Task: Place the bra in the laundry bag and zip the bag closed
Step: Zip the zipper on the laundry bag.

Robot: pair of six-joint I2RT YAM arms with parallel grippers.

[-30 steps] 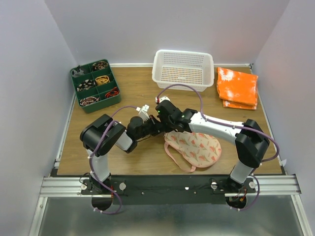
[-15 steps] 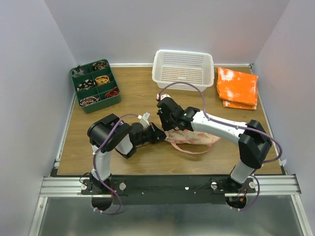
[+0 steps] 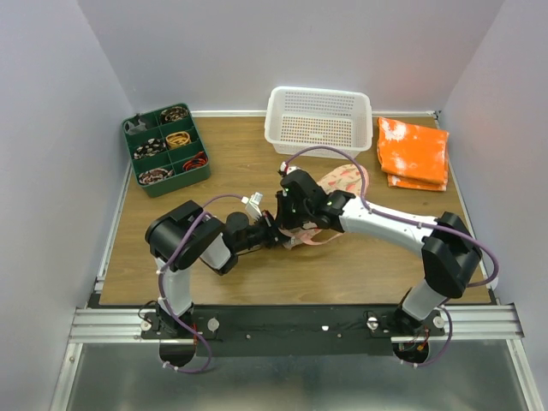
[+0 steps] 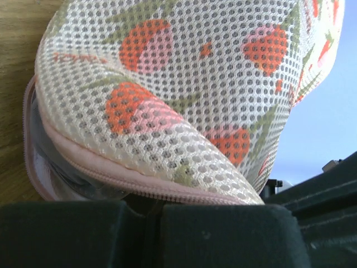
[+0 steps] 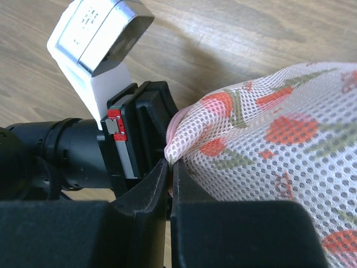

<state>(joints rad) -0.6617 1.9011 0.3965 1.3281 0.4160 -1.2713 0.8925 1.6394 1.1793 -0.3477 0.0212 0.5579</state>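
- Left arm (image 3: 184,241) and right arm (image 3: 385,224) reach in from the near edge of the table (image 3: 231,163). Their jaws meet tip to tip around mid-table.
- Left jaws: together, pinched on the pink zipper rim (image 4: 100,170) of the laundry bag (image 3: 342,181). The mesh shell curls over right above them in the left wrist view.
- Right jaws: near enough together, only a slit between them. They're clamped on the bag's mesh edge, just beside the left jaws.
- Writing: small marks on the white camera housing (image 5: 95,33) on the left wrist, too small to read. There's a thin orange squiggle (image 4: 70,57) on the mesh and I can't tell if it's lettering. The rest of the bag is red-orange and green fruit print.
- Bag position: mid-table, slightly right of centre. The near rim is down at the jaws and the upper shell is raised and tilted toward the far edge.
- The rim is parted on the side the left wrist camera sees. Something grey sits in the gap, can't tell what it is.
- Green compartment tray (image 3: 181,181): far-left part of the table, small items in its cells, well apart from the arms.
- White perforated basket (image 3: 317,147): at the far edge, about centre, near the raised shell but not touching it.
- Orange-and-white folded cloth (image 3: 413,152): far-right corner.
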